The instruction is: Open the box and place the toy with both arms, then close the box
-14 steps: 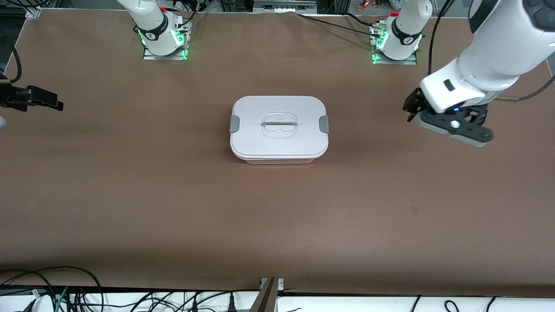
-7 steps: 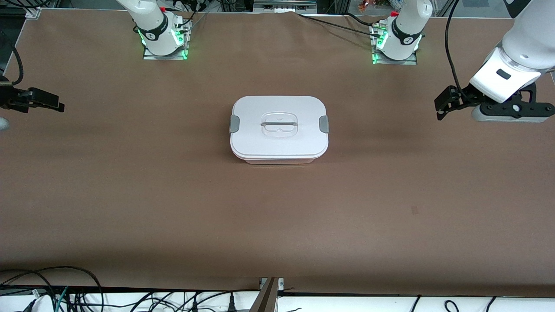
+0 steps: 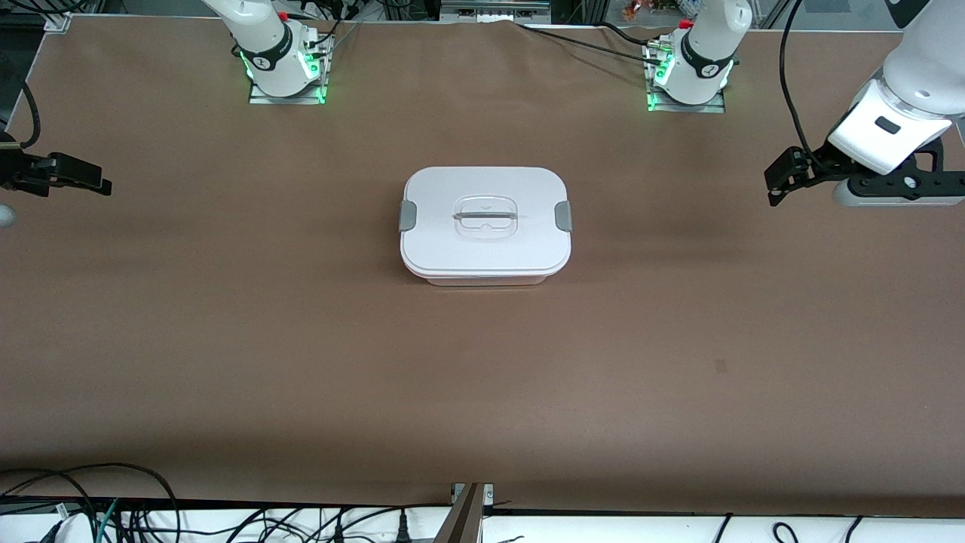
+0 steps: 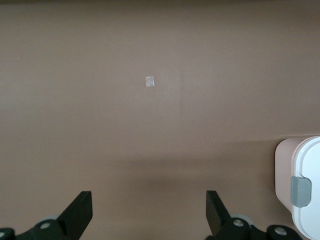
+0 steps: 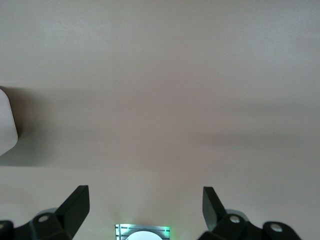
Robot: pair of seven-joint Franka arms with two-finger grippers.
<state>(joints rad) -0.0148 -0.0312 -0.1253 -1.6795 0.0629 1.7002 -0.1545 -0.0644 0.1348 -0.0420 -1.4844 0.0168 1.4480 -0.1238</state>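
Note:
The box (image 3: 485, 224) stands shut in the middle of the table, its white lid on and both grey side clips down. The toy is out of view. My left gripper (image 3: 781, 179) hangs open and empty over bare table toward the left arm's end, well apart from the box. Its wrist view shows the open left gripper (image 4: 148, 197) and a corner of the box (image 4: 306, 170) with one clip. My right gripper (image 3: 79, 175) is open and empty over the right arm's end of the table. Its wrist view shows the open right gripper (image 5: 145, 192) and a box edge (image 5: 6, 120).
The brown table (image 3: 301, 339) bears a small square mark (image 3: 721, 366), which also shows in the left wrist view (image 4: 149, 81). The arm bases with green lights (image 3: 285, 72) (image 3: 687, 75) stand along the edge farthest from the front camera. Cables hang below the near edge.
My left gripper has swung away from the box toward the left arm's end of the table and levelled out. The right gripper and the box have not moved.

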